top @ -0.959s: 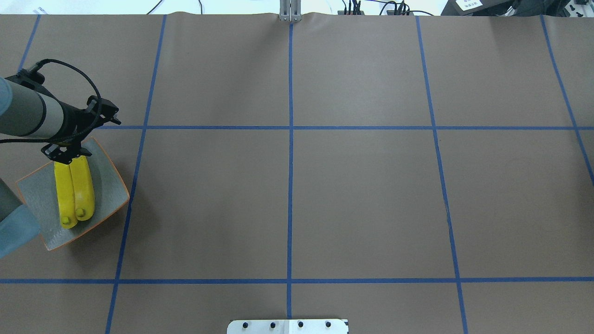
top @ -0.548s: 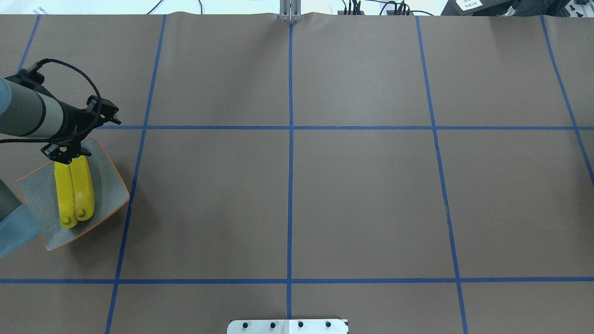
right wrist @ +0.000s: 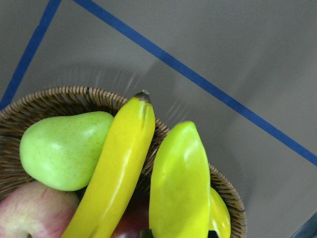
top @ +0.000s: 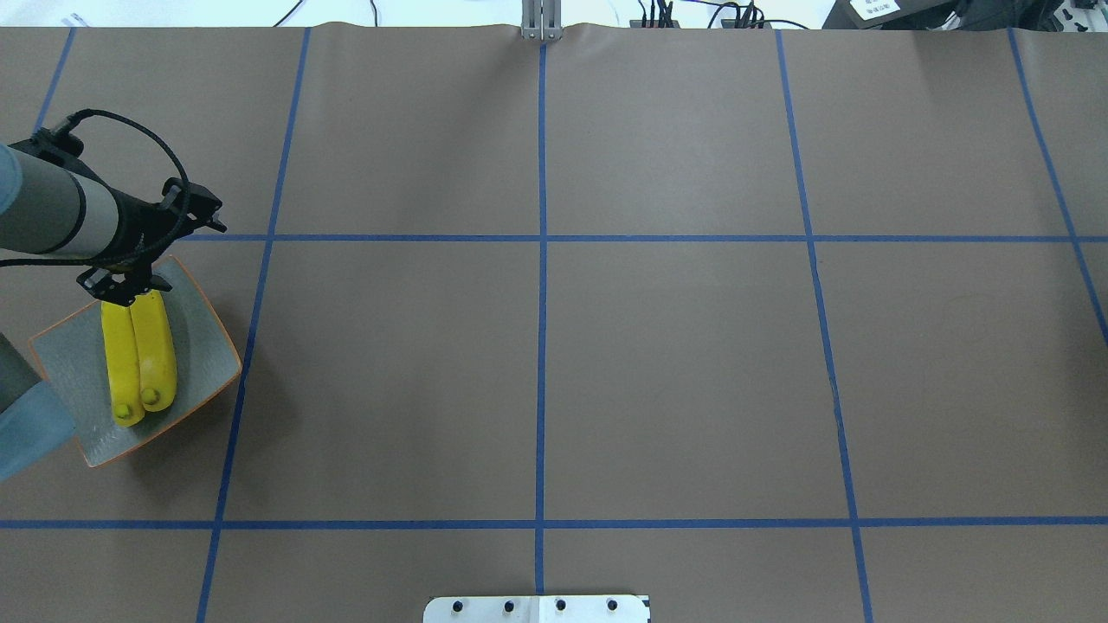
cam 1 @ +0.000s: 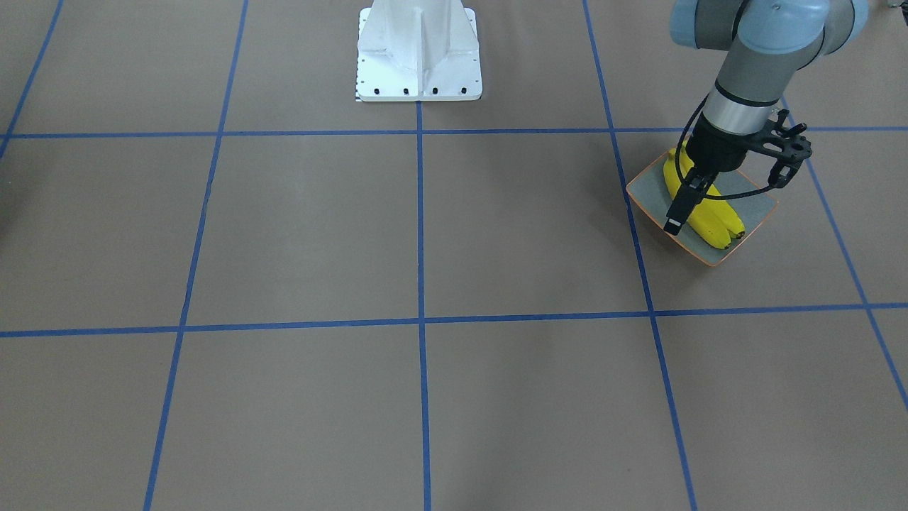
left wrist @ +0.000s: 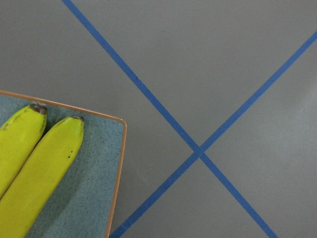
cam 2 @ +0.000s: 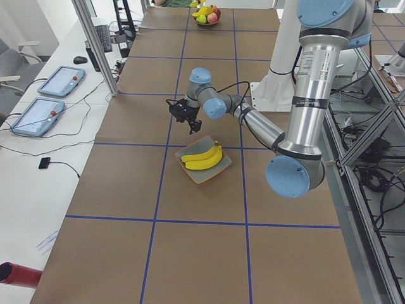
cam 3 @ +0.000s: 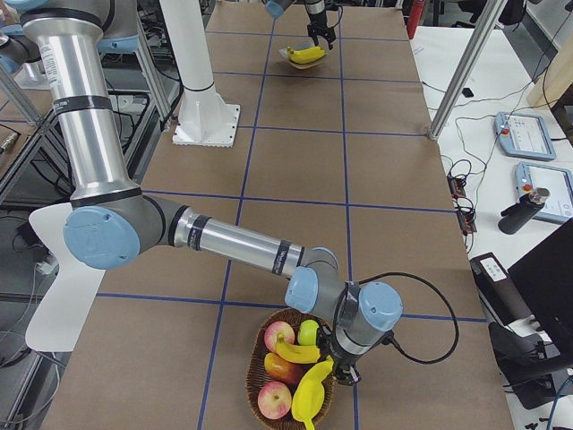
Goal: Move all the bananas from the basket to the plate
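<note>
**Q:** Overhead view?
**A:** Two bananas [top: 138,355] lie side by side on the plate [top: 203,346]. The left gripper [top: 121,290] hangs over their far ends, spread apart and holding nothing.

**Q:** Right exterior view?
**A:** Two more bananas [cam 3: 310,394] sit in the basket [cam 3: 254,394], just beside the right gripper [cam 3: 345,363]. Its opening cannot be told.

**Q:** Right wrist view?
**A:** Both lean on the wicker rim beside a pear [right wrist: 59,148].

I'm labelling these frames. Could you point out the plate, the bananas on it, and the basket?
plate [top: 206,346]: overhead view, bare speckled surface beside the bananas.
bananas [top: 156,346]: overhead view, middle of the one nearer table centre.
basket [right wrist: 64,93]: right wrist view, wicker rim.
</note>
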You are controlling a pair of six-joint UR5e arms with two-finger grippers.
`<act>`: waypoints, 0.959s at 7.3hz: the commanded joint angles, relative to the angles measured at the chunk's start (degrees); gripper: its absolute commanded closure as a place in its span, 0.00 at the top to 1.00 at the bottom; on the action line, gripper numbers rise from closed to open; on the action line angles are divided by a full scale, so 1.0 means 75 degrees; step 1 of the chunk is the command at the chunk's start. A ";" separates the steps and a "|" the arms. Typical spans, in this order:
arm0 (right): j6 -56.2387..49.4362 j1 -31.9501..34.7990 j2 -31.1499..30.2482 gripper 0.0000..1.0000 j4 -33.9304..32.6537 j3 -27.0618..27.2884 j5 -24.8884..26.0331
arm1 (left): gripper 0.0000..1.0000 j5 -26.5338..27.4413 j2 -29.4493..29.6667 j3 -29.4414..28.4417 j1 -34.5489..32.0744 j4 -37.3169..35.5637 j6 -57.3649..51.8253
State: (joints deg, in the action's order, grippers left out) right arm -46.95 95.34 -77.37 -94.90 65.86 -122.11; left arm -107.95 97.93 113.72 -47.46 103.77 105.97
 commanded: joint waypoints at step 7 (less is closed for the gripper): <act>0.5920 -0.2347 0.1888 0.00 -0.2125 0.2688 -0.2302 | 1.00 -0.0044 0.0803 -0.0256 0.0257 0.0028 -0.0019</act>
State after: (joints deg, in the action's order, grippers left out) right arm -13.45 82.22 -65.13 -110.94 82.90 -136.04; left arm -108.19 101.93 112.20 -46.31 104.04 105.85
